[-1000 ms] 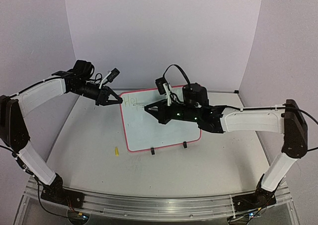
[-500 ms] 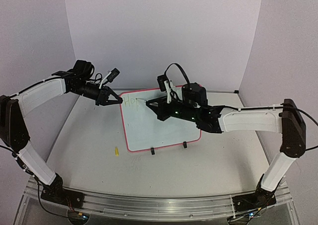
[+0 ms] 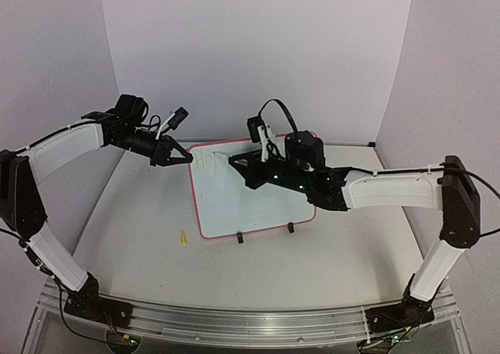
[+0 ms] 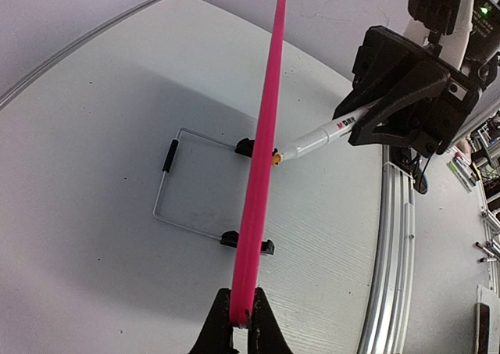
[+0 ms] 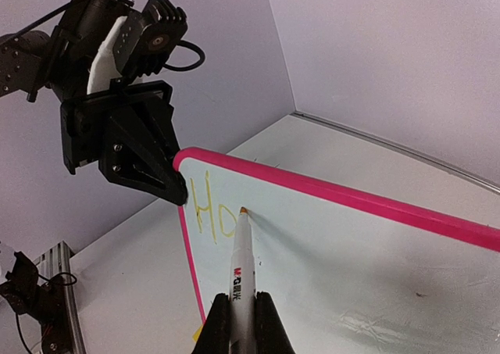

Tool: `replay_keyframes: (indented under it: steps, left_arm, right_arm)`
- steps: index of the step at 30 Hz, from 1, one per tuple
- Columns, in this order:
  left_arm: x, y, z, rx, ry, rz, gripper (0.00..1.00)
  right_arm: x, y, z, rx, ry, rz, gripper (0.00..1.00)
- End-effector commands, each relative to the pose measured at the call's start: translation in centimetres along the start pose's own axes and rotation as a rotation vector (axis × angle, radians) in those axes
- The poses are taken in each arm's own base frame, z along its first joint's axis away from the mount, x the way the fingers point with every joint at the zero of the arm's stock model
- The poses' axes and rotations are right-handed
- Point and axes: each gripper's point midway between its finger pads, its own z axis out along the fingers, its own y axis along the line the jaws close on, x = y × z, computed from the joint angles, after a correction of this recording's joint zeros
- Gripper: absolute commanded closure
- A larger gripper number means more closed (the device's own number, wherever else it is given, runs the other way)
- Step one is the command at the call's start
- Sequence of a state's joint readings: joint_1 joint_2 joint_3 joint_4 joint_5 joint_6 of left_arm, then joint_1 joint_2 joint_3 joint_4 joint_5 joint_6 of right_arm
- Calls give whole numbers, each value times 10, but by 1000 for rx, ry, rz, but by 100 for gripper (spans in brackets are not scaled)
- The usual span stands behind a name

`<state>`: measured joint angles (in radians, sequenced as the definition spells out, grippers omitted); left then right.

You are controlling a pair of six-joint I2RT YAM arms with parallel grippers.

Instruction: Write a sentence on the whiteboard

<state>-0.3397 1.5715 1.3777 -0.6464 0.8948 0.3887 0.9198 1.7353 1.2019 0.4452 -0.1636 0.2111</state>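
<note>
The whiteboard point(image 3: 234, 209) with a pink frame stands tilted on two black clip feet point(image 3: 240, 237) at mid table. My left gripper point(image 3: 186, 158) is shut on its top left corner; in the left wrist view the left gripper point(image 4: 241, 323) pinches the pink edge point(image 4: 264, 143). My right gripper point(image 3: 239, 166) is shut on a white marker point(image 5: 241, 264), gripped low in the right wrist view by the right gripper point(image 5: 242, 311). The marker's orange tip touches the board just right of the yellow letters "Ho" point(image 5: 209, 212). This start of the sentence also shows faintly in the top view point(image 3: 208, 160).
A small yellow marker cap point(image 3: 183, 237) lies on the table left of the board's bottom left corner. A wire stand point(image 4: 168, 190) props the board from behind. An aluminium rail point(image 3: 234, 323) runs along the near table edge. Purple walls close the back and sides.
My right gripper has shifted the marker slightly up. The left arm and board have not moved.
</note>
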Motion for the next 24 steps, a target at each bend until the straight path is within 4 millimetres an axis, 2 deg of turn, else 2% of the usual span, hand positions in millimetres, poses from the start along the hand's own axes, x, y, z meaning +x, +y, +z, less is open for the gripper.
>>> replay_keyframes:
  steps: [1,13,24]
  left_arm:
    - [-4,-9,-3,-7,2,33,100]
    - [-4,-9,-2,-5,4,32,100]
    - [-3,-9,-1,-3,6,31,100]
  right_arm:
    - [-19,-12,-9,72,-72,-2,100]
    - [-10,-20,-20,117,-58,-3,100]
    - [14,-10,-2,42,38,2,100]
